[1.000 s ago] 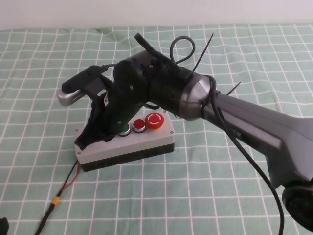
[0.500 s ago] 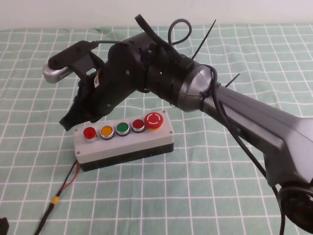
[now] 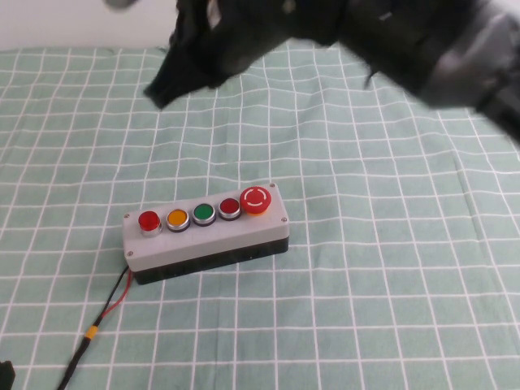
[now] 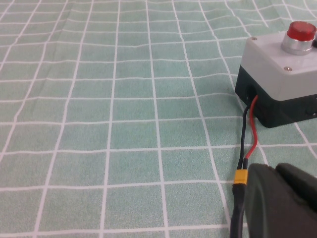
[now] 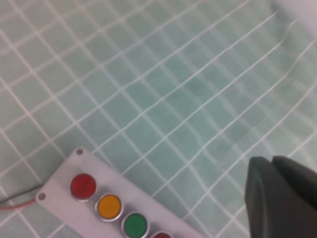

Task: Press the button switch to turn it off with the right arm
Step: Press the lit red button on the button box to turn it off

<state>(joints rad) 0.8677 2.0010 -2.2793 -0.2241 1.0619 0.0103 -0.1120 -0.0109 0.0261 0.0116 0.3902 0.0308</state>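
Well, starting closest: got the left gripper (image 4: pixel 277 173) parked at the near-left corner, jaws pressed together, right by the red and black wires (image 4: pixel 247 134). Halfway out, seeing the button box (image 3: pixel 207 236), untouched. Farther back, spotting the right gripper (image 3: pixel 158 89) hanging high, pinched closed too, well clear. Reckon no press underway; next needs dropping straight onto one cap without clipping neighbours.

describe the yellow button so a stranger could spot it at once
On the green checked cloth, with the right gripper high above and the left gripper by the wire, sits a grey box of five buttons. The yellow button is second from the wire end, the only yellow, between red and green.
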